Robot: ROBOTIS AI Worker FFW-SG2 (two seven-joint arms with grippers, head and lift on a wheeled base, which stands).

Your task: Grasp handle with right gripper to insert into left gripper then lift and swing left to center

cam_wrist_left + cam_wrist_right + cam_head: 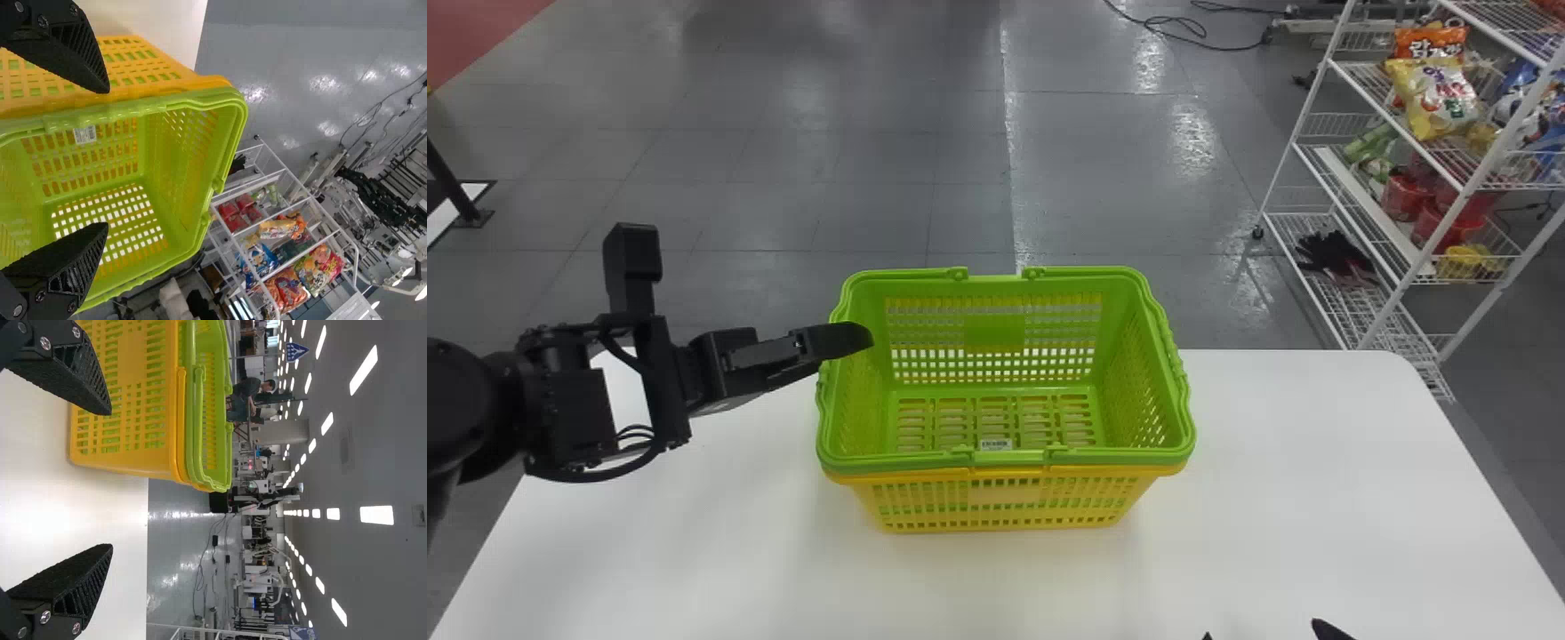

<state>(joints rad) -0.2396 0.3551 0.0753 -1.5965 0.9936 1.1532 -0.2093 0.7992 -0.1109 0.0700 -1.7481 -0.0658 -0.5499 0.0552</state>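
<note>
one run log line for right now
left gripper open by left side of green basket; right gripper open, empty; no handle grasped; green basket nested in yellow basket

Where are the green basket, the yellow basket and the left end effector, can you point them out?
Green basket (994, 332): head view, solid panel in the far wall.
Yellow basket (1005, 492): head view, pale panel in the near wall.
Left end effector (107, 158): left wrist view, midway between its fingertips.

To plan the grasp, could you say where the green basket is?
In the head view, the green basket sits centrally, nested in the yellow basket on the table, left of the shelf.
</note>
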